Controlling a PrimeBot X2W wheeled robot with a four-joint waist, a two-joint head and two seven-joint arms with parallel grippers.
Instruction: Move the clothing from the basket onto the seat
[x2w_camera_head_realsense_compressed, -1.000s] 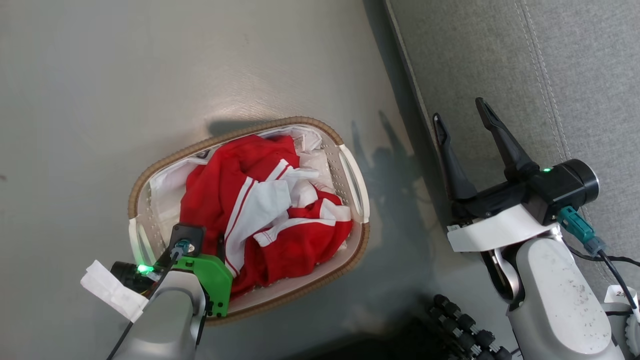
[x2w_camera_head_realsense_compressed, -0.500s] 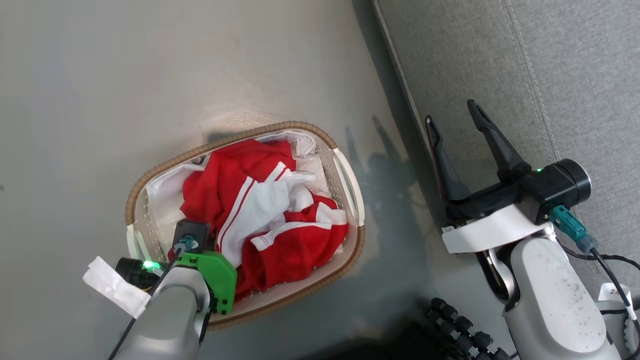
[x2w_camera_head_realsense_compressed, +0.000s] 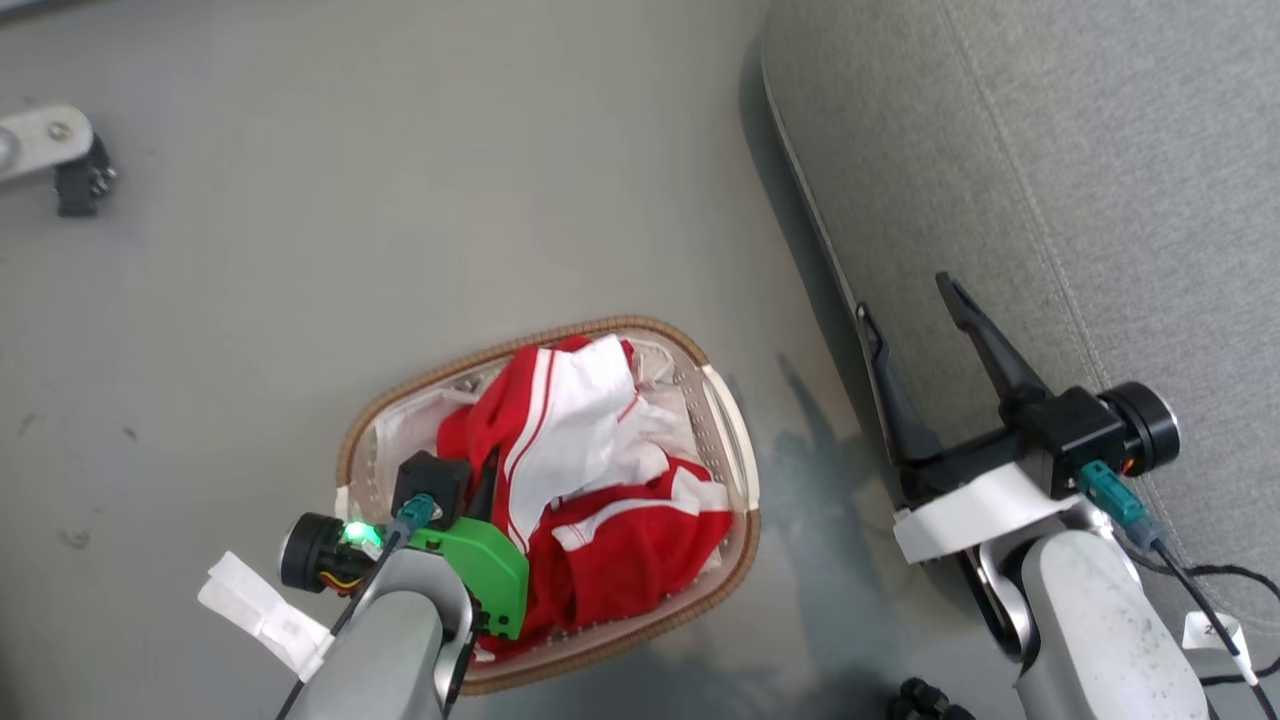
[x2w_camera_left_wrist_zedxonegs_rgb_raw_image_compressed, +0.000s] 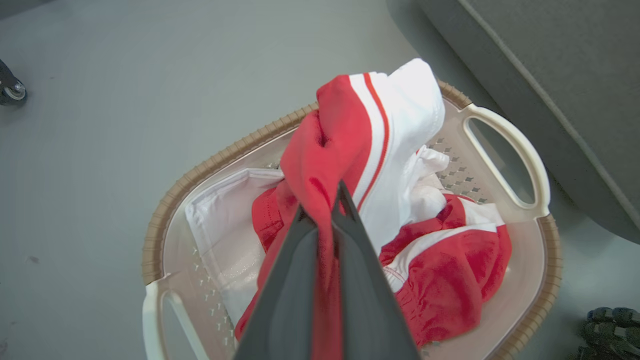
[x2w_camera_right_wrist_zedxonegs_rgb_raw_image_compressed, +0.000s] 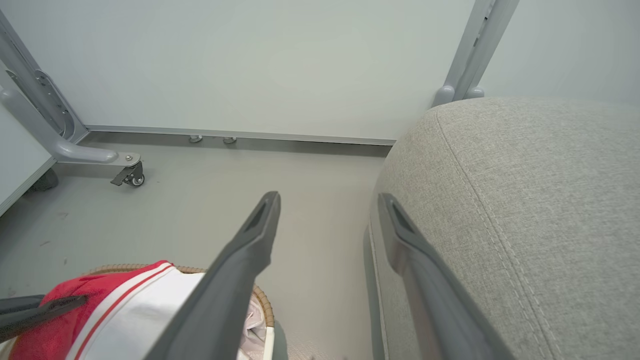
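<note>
The left gripper (x2w_camera_left_wrist_zedxonegs_rgb_raw_image_compressed: 322, 202) is closed tight on a fold of the red-and-white jersey (x2w_camera_left_wrist_zedxonegs_rgb_raw_image_compressed: 345, 130), and the red cloth is pinched between its 2 dark fingers. This pinched part stands higher than the other red and white cloth, which lies in the oval laundry basket (x2w_camera_left_wrist_zedxonegs_rgb_raw_image_compressed: 200, 175) on top of a white liner (x2w_camera_left_wrist_zedxonegs_rgb_raw_image_compressed: 225, 220). The basket stands on the grey floor (x2w_camera_head_realsense_compressed: 300, 250), near the left side of the grey sofa (x2w_camera_head_realsense_compressed: 1050, 150). The right gripper (x2w_camera_head_realsense_compressed: 903, 297) has its 2 fingers wide apart and empty, at the left edge of the sofa.
</note>
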